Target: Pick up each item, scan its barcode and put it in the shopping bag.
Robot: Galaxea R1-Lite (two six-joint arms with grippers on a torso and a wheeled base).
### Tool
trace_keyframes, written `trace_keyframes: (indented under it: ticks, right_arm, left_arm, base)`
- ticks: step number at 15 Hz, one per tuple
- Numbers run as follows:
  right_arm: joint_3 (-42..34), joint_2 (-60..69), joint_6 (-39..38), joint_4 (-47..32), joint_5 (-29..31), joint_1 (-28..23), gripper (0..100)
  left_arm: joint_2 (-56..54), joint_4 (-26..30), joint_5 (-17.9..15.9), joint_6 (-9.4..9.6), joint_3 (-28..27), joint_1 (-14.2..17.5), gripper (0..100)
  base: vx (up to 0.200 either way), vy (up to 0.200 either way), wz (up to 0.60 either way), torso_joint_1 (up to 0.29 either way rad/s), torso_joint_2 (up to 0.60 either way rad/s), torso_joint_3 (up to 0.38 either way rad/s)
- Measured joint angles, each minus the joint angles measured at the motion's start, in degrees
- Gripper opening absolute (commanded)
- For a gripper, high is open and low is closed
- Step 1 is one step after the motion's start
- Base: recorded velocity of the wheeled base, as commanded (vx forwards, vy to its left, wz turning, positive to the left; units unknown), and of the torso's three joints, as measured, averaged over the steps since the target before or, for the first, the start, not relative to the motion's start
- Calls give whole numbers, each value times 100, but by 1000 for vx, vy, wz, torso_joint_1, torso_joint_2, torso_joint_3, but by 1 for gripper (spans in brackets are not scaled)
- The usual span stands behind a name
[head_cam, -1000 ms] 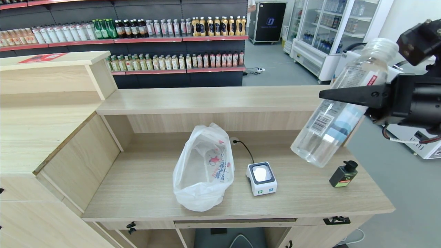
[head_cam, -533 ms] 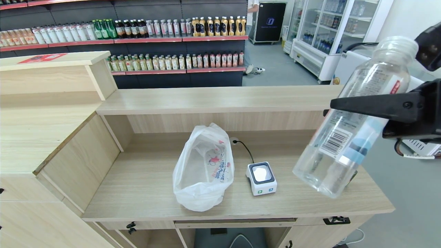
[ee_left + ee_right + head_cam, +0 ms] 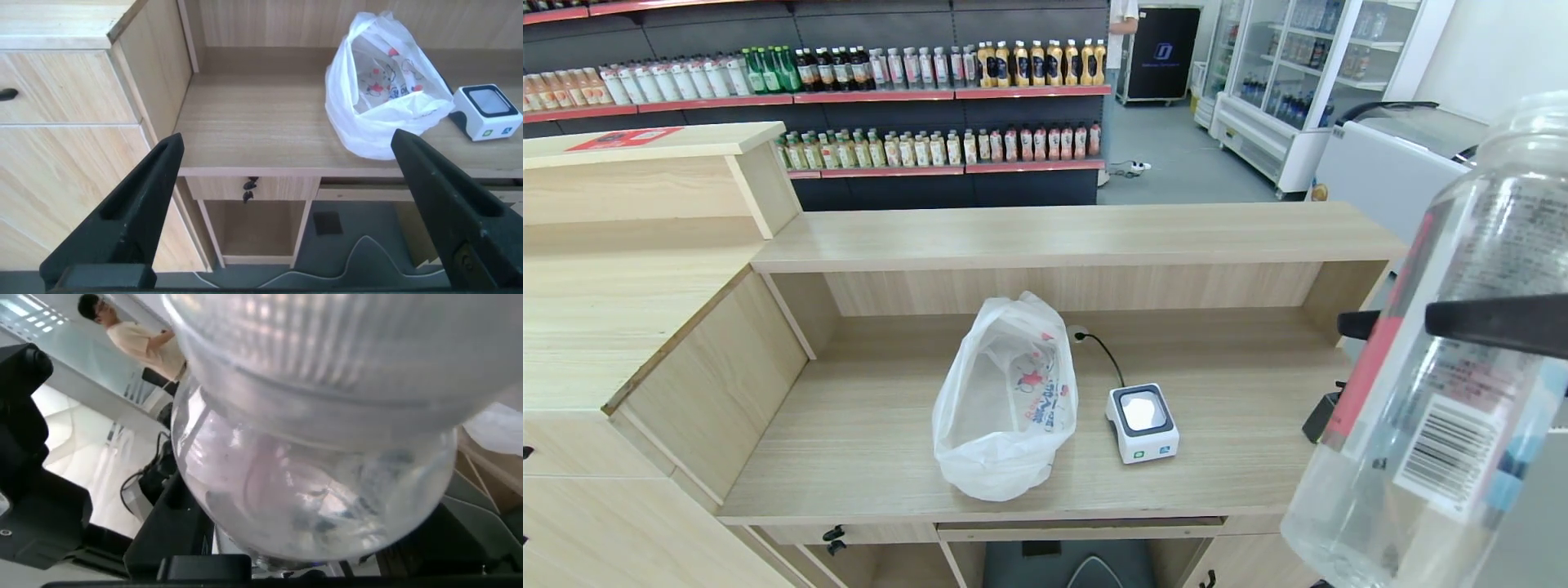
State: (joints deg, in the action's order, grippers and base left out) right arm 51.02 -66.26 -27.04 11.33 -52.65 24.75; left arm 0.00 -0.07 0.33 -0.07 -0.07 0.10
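Observation:
A clear water bottle (image 3: 1445, 384) hangs tilted, cap up, close to the head camera at the right, its barcode label facing me. My right gripper (image 3: 1388, 327) is shut on it, one black finger crossing its front. The right wrist view shows the bottle's cap end (image 3: 319, 416) up close. A white shopping bag (image 3: 1009, 400) (image 3: 384, 82) lies open-mouthed at the counter's middle. The white scanner (image 3: 1142, 420) (image 3: 489, 110) sits just right of it. A small dark pump bottle (image 3: 1319, 416) stands at the counter's right, mostly hidden by the water bottle. My left gripper (image 3: 288, 140) is open, off the counter's front-left edge.
A raised wooden ledge (image 3: 1078, 233) runs behind the counter, and a slanted side panel (image 3: 711, 384) closes its left end. The scanner's black cable (image 3: 1104, 351) leads to the back wall. Bare counter (image 3: 1241, 441) lies between the scanner and the pump bottle.
My right gripper has carried the water bottle to the right and nearer the head camera, so it looms larger and now covers most of the pump bottle. Bag and scanner have not moved.

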Motion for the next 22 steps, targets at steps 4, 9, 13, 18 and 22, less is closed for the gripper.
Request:
trace_keyframes:
  ticks: [4, 9, 13, 18, 22]
  right_arm:
    - [-41, 68, 46, 2, -345, 9, 0]
    - [-77, 143, 55, -6, -368, 5, 0]
    - [-113, 165, 158, -5, -318, -37, 0]
    - [-273, -193, 1253, 187, 1192, -956, 0]
    - [-857, -835, 2400, 1477, 2937, -1979, 0]
  left_arm:
    - [0, 0, 0, 0, 0, -5, 100]
    - [0, 0, -1, 0, 0, -5, 100]
    - [0, 0, -1, 0, 2, -2, 100]
    - [0, 0, -1, 0, 2, 0, 100]
    - [0, 0, 0, 0, 0, -5, 100]
  base:
    - [0, 0, 0, 0, 0, 0]
    - [0, 0, 0, 0, 0, 0]
    - [0, 0, 0, 0, 0, 0]
    - [0, 0, 0, 0, 0, 0]
    - [0, 0, 0, 0, 0, 0]
